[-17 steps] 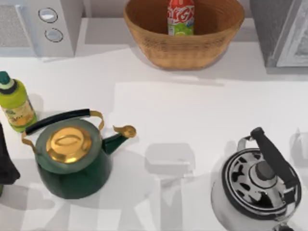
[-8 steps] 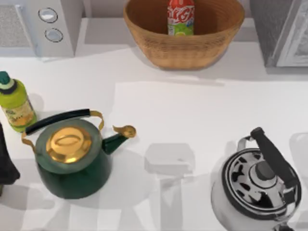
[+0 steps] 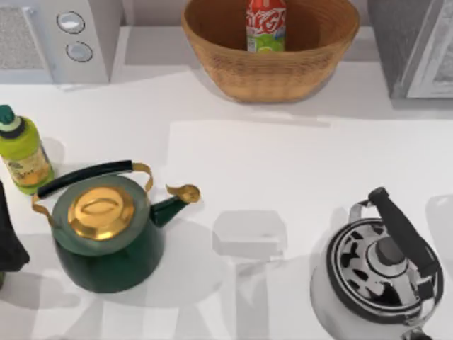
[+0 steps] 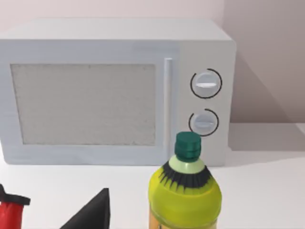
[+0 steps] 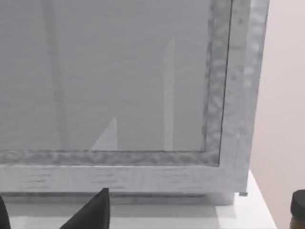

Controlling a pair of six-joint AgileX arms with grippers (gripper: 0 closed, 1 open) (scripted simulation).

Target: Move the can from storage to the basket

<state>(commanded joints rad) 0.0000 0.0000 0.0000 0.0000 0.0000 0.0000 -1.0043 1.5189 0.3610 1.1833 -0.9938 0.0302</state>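
Note:
The can [image 3: 266,25], red on top and lime-green below, stands upright inside the tan wicker basket [image 3: 269,74] at the back centre of the table. No gripper touches it. A dark part of my left arm [image 3: 8,237] sits at the table's left edge beside the green kettle. In the left wrist view my left gripper [image 4: 50,218] is open, one black fingertip [image 4: 93,210] showing, with nothing held. In the right wrist view my right gripper [image 5: 50,217] is open and empty, its fingertip [image 5: 95,210] facing a grey cabinet front [image 5: 119,76].
A white microwave [image 3: 60,35] stands back left and a grey cabinet [image 3: 417,42] back right. A yellow-green bottle [image 3: 21,152] and a green kettle [image 3: 106,227] occupy the left, a chrome kettle [image 3: 379,273] the front right. A red object [image 4: 10,212] lies near the left gripper.
The can, basket and kettles have not moved. Only faint shadows on the table's front middle and right edge have shifted a little.

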